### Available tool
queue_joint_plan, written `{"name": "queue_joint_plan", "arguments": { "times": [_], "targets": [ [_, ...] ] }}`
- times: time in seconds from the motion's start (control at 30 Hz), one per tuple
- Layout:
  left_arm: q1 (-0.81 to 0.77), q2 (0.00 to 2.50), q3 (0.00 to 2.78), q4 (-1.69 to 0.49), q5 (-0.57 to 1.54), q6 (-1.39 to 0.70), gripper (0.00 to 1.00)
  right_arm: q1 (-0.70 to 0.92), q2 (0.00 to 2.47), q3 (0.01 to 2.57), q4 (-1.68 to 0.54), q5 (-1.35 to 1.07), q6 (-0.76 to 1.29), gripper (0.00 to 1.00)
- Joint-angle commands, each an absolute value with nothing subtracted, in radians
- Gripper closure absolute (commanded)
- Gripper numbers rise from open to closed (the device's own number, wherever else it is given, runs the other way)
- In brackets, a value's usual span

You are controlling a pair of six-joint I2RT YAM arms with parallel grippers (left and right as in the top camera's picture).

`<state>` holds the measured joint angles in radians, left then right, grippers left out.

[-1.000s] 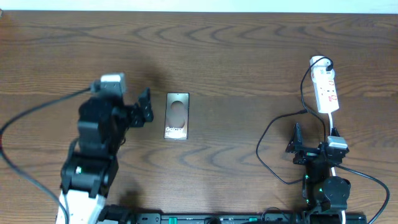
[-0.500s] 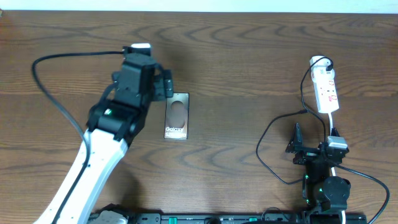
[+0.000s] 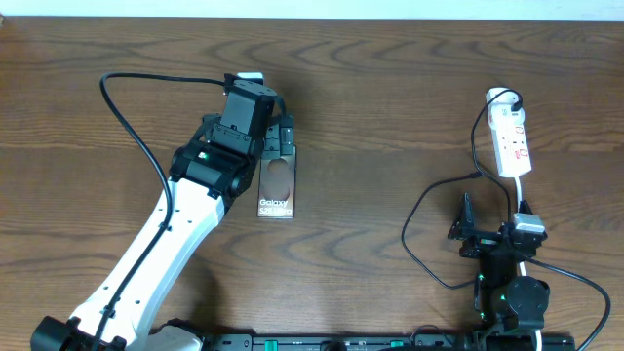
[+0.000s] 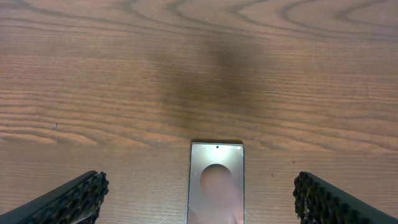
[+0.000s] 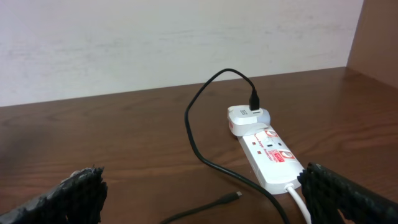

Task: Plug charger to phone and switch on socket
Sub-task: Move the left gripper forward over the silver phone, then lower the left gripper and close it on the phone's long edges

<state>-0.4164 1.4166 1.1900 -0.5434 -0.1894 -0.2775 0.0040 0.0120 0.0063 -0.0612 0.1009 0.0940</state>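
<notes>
The phone [image 3: 277,187] lies flat on the wooden table, screen up, with "Galaxy" lettering. My left gripper [image 3: 281,136] is open and hovers over its far end. In the left wrist view the phone [image 4: 216,186] lies between the spread fingers [image 4: 202,198], untouched. The white socket [image 3: 511,141] lies at the far right. The black charger cable [image 3: 419,210] runs from a white adapter [image 5: 245,118] on the socket [image 5: 273,155]. Its free plug tip [image 5: 236,195] rests on the table ahead of my right gripper [image 5: 202,198]. My right gripper [image 3: 460,222] is open and empty.
The socket's white cord [image 5: 297,202] runs toward the right arm base. The charger cable loops widely on the table left of the right arm. A thick black arm cable [image 3: 127,107] arcs left of the left arm. A pale wall [image 5: 186,43] backs the table.
My left arm has swung forward and to the right, from left of the phone to over its far end. The right arm, cable and socket have not moved.
</notes>
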Motion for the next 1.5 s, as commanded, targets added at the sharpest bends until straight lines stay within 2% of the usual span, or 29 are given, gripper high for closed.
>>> {"name": "queue_joint_plan", "arguments": {
  "times": [0.0, 0.37, 0.6, 1.17, 1.47],
  "targets": [
    [-0.419, 1.420, 1.212, -0.558, -0.192, -0.287, 0.02, 0.014, 0.007, 0.005, -0.065, 0.098, 0.081, 0.01],
    [-0.419, 1.497, 1.192, -0.730, 0.036, -0.305, 0.02, 0.014, 0.007, 0.005, -0.065, 0.098, 0.081, 0.01],
    [-0.419, 1.609, 1.192, -0.739, 0.152, -0.307, 0.02, 0.014, 0.007, 0.005, -0.065, 0.098, 0.081, 0.01],
    [-0.419, 1.644, 1.192, -0.724, 0.142, -0.316, 0.02, 0.014, 0.007, 0.005, -0.065, 0.098, 0.081, 0.01],
    [-0.419, 1.644, 1.192, -0.649, 0.112, -0.316, 0.02, 0.014, 0.007, 0.005, -0.065, 0.098, 0.081, 0.01]
  ]
}}
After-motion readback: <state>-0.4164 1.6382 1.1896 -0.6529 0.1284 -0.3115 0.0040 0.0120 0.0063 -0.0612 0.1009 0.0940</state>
